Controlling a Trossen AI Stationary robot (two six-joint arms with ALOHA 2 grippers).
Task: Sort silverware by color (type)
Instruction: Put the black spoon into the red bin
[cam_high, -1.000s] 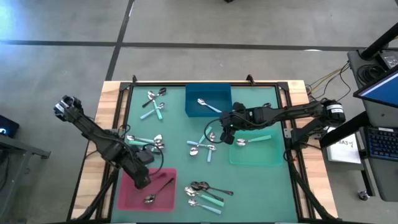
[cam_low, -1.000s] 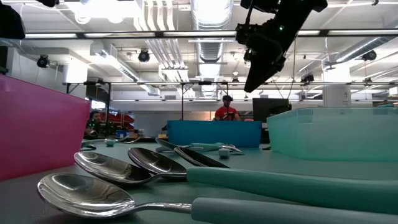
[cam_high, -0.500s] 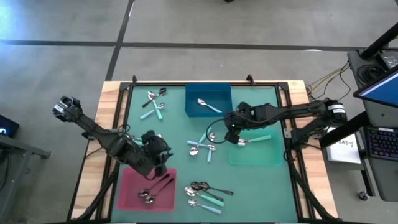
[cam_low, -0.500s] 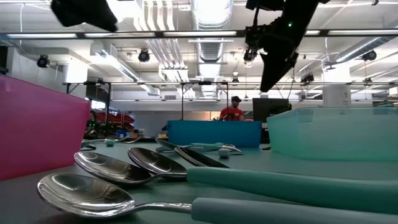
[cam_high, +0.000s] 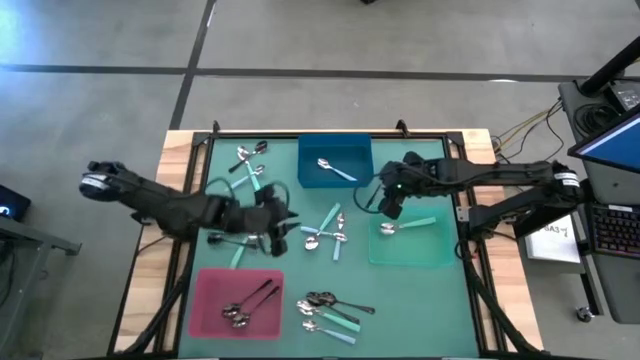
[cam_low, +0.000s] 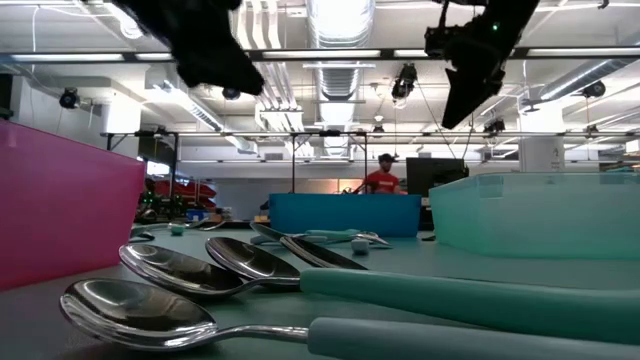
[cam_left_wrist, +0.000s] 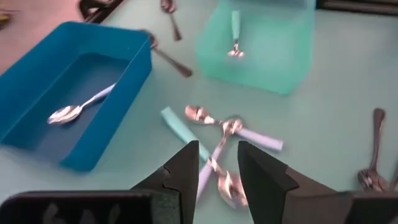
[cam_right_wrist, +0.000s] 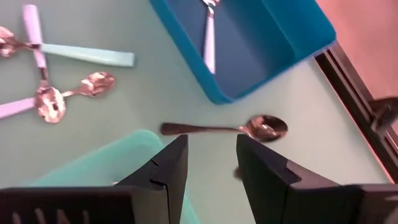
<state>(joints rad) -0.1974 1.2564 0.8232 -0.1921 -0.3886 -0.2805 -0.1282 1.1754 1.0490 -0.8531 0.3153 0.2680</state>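
— How do the spoons (cam_high: 325, 236) look, and where are they?
— Shiny metal bowls, some handles teal, some dark, some light blue; clusters lie across the green worktop (cam_high: 420, 300), others in the blue tray (cam_high: 335, 162), pale green tray (cam_high: 412, 243) and pink tray (cam_high: 240, 303).
— The claws?
— The left claw (cam_left_wrist: 217, 163) hangs released and empty over the middle cluster; the right claw (cam_right_wrist: 211, 163) likewise, over a dark spoon (cam_right_wrist: 227, 128).
— What shows only from table height?
— A person in red (cam_low: 381, 178), far behind.
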